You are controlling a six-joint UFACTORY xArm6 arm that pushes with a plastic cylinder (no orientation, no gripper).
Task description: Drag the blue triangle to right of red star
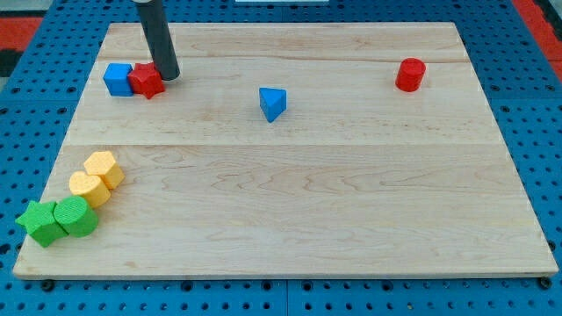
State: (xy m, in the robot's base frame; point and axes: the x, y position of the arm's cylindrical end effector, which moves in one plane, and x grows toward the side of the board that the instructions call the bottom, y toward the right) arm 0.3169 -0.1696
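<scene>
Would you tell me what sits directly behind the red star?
My tip stands just behind the red star, at its upper right; the blue cube touches its left. The rod hides the board behind it.

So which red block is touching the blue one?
The red star block, beside the blue cube at the view's top left. The red cylinder stands alone.

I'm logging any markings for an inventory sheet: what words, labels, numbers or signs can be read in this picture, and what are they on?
None: no text, number, brand or sign can be read anywhere.
The wooden board shows only grain.
The blue triangle, red star, blue cube and red cylinder have plain faces.
My tip, just right of the red star, is unmarked.
</scene>
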